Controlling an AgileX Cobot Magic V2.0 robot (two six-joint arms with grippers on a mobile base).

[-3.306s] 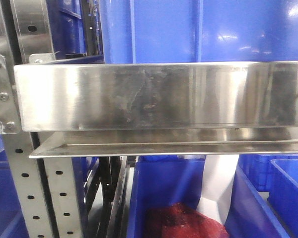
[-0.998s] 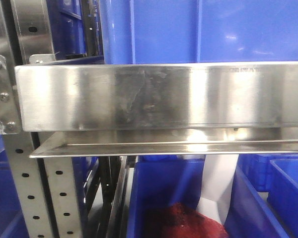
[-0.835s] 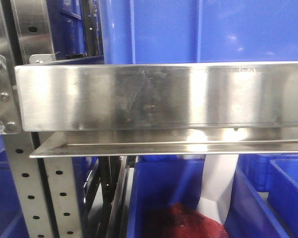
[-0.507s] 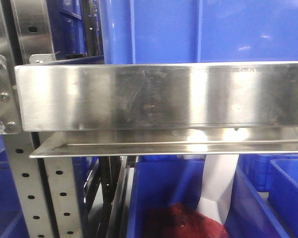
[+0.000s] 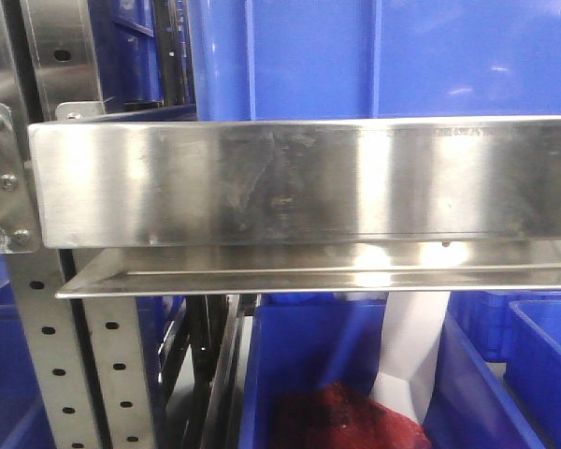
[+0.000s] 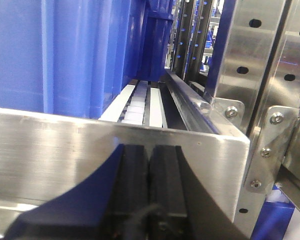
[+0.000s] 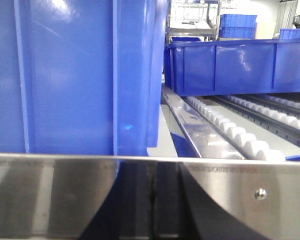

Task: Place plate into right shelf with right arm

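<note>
Where the front view starts, at 9 o'clock, we log a grey perforated upright (image 5: 51,355) bolted to the shelf (image 5: 299,182). Its tall steel lip runs across the whole frame. An upper blue bin (image 5: 374,56) stands on the shelf at 12 o'clock. A lower blue bin (image 5: 309,355) sits beneath at 6 o'clock and holds a red bundle (image 5: 341,416); a white panel (image 5: 411,346) stands beside the bundle at 5 o'clock.

Left wrist view: the left fingers (image 6: 135,180) are clenched pad to pad, with nothing between them. They are just in front of a steel lip (image 6: 55,150), with white rollers (image 6: 135,105) beyond it at 12 o'clock.

Right wrist view: the right fingers (image 7: 137,210) are likewise pressed together and empty, low at 6 o'clock against the shelf lip. A far blue bin (image 7: 230,65) rests on roller tracks at 2 o'clock.

The plate shows in none of the three views, so we cannot tell its position.
</note>
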